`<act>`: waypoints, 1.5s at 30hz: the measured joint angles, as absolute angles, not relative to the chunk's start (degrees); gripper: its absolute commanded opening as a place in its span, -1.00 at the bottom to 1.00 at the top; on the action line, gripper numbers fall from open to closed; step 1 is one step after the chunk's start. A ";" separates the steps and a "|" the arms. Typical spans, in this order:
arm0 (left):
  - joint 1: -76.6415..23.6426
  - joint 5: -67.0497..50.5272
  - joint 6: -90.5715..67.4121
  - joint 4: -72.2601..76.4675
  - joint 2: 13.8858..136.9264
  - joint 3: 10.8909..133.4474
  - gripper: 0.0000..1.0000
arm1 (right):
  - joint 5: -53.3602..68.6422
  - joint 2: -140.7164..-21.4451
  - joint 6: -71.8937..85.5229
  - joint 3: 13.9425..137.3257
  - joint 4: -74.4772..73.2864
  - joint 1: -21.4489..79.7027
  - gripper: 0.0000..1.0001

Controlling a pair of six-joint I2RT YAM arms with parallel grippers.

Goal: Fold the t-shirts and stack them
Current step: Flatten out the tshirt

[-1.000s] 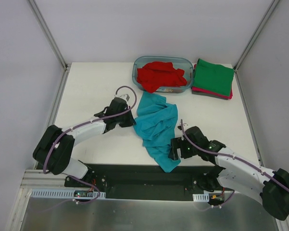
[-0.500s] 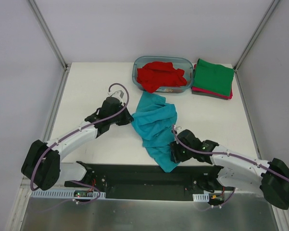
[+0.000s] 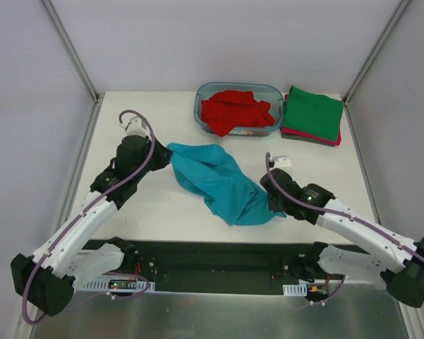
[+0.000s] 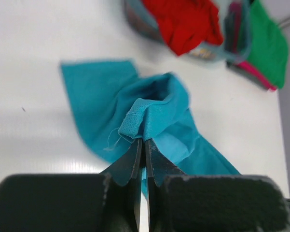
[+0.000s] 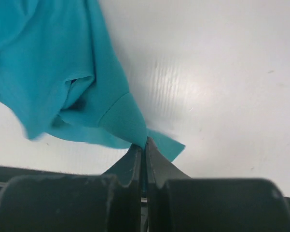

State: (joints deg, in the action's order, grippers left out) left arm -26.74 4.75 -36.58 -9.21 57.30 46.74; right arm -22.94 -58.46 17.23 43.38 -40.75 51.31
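Teal-blue t-shirt [image 3: 219, 185]: pinched tight at two edges (left gripper [image 4: 144, 141], right gripper [image 5: 145, 141]); may slip free if stretched too hard.

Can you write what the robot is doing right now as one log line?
left gripper: shut on teal t-shirt | right gripper: shut on teal t-shirt | fold: not yet done

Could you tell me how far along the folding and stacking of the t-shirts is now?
Done: the green t-shirt lies folded on the magenta t-shirt at the far right. In hand: the left gripper and right gripper are shut on the crumpled teal t-shirt. Left: folding it, then the red t-shirt bunched in the tub.
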 measured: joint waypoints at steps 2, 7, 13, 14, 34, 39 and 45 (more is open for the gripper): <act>-26.55 7.84 -35.97 -11.29 53.84 50.02 -1.00 | -26.79 -56.77 16.64 48.71 -44.03 50.50 -0.99; -26.52 15.68 -33.47 -15.62 47.11 60.18 -1.00 | -33.50 -51.83 13.56 63.37 -50.04 47.42 -0.99; -26.52 23.03 -28.51 -18.46 42.33 72.84 -1.00 | -35.31 -45.36 8.14 78.54 -52.23 46.94 -0.99; -26.52 23.77 -27.55 -18.85 41.85 74.85 -1.00 | -35.24 -44.69 7.20 80.95 -52.60 46.94 -0.99; -24.29 32.71 -18.02 -22.81 60.20 88.01 -1.00 | -44.27 -60.90 -7.84 95.59 -52.90 39.22 -0.99; -24.27 31.94 -17.93 -24.73 56.34 85.73 -1.00 | -38.09 -58.50 -9.74 94.32 -51.07 36.95 -0.99; -24.25 33.32 -21.17 -24.69 38.96 72.64 -1.00 | -32.16 -43.57 -6.90 78.94 -48.21 36.91 -0.99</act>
